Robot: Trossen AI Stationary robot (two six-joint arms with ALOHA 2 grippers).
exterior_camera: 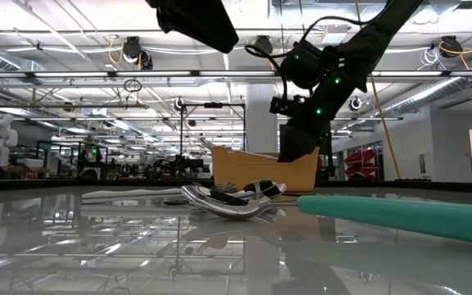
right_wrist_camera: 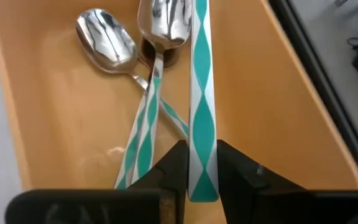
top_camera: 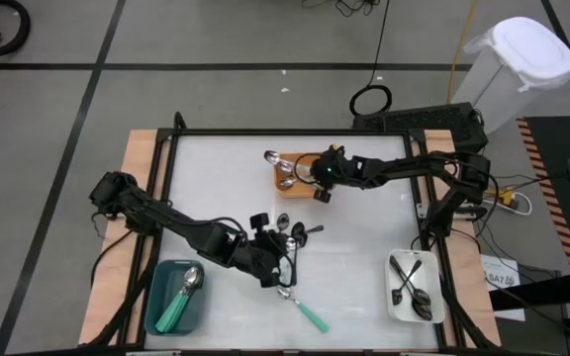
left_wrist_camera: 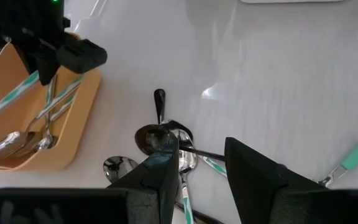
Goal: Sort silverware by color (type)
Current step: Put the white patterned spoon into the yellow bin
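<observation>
The orange tray holds a few silver spoons with teal-patterned handles. My right gripper reaches into it, shut on one such spoon. A small pile of silver and black spoons lies mid-table, and my left gripper hovers open well above it, a finger on either side of the pile's near edge. A teal-handled spoon lies flat near the front edge. Another teal spoon lies in the teal tray. Black spoons lie in the white tray. My right gripper pinches the patterned handle of the spoon between its two fingers, close to the handle's free end. The fingers slant down from the table's right side, in line with the handle. The spoon's bowl sticks out past the tray's left edge, above the rim.
The pile shows in the low view in front of the orange tray, with the loose spoon's teal handle close to the camera. A black frame borders the white table. Bare table lies between the pile and the white tray.
</observation>
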